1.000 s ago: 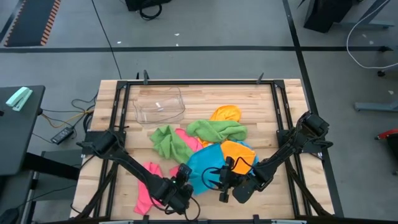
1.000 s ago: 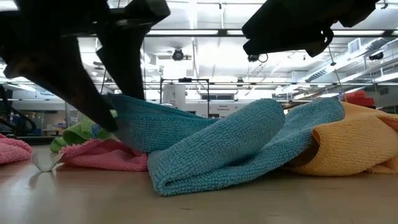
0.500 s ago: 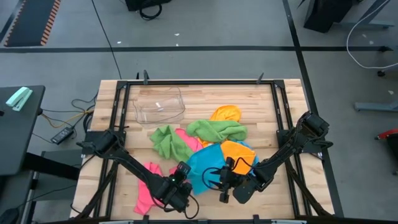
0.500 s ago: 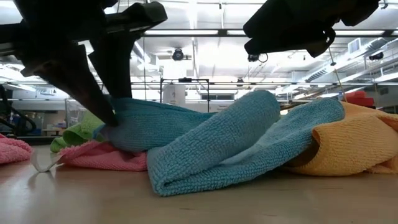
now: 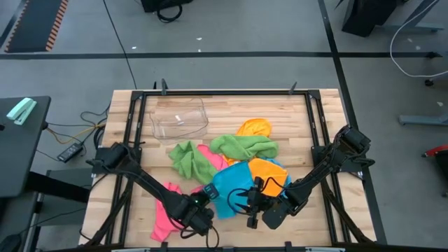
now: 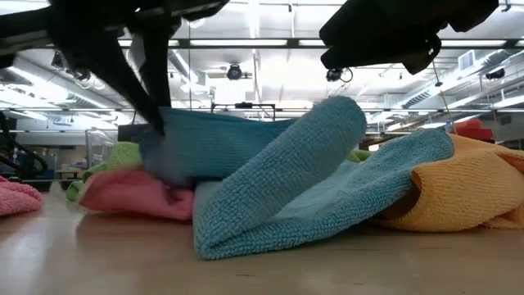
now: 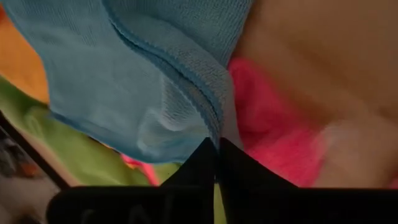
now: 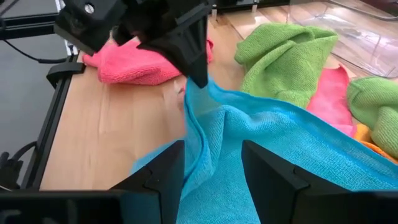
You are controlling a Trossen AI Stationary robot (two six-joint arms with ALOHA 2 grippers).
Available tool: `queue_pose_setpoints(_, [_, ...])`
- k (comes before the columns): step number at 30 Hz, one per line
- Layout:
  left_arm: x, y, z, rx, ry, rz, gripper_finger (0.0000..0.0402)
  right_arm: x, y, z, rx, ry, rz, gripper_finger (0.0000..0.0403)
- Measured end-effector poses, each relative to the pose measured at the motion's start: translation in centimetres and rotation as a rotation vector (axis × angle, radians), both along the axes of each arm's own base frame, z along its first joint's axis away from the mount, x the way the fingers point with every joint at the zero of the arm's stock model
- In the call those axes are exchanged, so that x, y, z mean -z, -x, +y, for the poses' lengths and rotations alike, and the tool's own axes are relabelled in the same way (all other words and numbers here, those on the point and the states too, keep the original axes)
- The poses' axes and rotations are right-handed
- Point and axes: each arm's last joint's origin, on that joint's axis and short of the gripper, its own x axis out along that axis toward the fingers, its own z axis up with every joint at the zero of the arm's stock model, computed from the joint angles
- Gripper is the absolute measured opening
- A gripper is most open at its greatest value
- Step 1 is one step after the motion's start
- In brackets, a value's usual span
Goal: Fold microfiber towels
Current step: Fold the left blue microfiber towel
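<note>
L claw (image 7: pixel 216 149) shut, lifting blue towel (image 6: pixel 270 172) edge.

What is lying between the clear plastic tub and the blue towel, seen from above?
In the high view, green towels and a strip of pink towel lie between the tub and the blue towel.

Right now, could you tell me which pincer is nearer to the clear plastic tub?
Left. The left pincer is shut on the blue towel's edge, diagonally below the tub in the high view; the right pincer sits farther off, over that same towel.
</note>
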Motion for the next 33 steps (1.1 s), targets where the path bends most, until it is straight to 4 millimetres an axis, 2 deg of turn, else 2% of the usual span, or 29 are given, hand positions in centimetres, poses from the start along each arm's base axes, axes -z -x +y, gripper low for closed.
queue_pose_setpoints(4, [-0.4, -0.4, 0.8, 0.125, -0.067, 0.051, 0.001, 0.0, 0.0, 0.1, -0.018, -0.01, 0.007, 0.0168])
queue_pose_setpoints(11, [-0.5, -2.0, 2.8, 0.292, -0.192, 0.125, 0.0032, 0.0, 0.0, 0.1, -0.021, -0.012, 0.008, 0.0168])
queue_pose_setpoints(16, [-0.8, -3.4, 4.4, 0.343, -0.287, 0.109, 0.0014, 0.0, 0.0, 0.1, -0.007, -0.043, 0.002, 0.0168])
queue_pose_setpoints(20, [-0.9, -4.6, 5.6, 0.347, -0.296, 0.082, 0.0011, 0.0, 0.0, 0.1, -0.007, -0.079, 0.005, 0.0168])
queue_pose_setpoints(26, [-1.2, -6.0, 7.2, 0.384, -0.31, 0.059, 0.0037, 0.0, 0.3, 0.5, -0.018, -0.091, 0.005, 0.0168])
queue_pose_setpoints(33, [-0.9, -6.6, 8.5, 0.472, -0.162, 0.097, 0.0018, 0.0, 0.4, 0.7, -0.023, -0.093, 0.006, 0.0168])
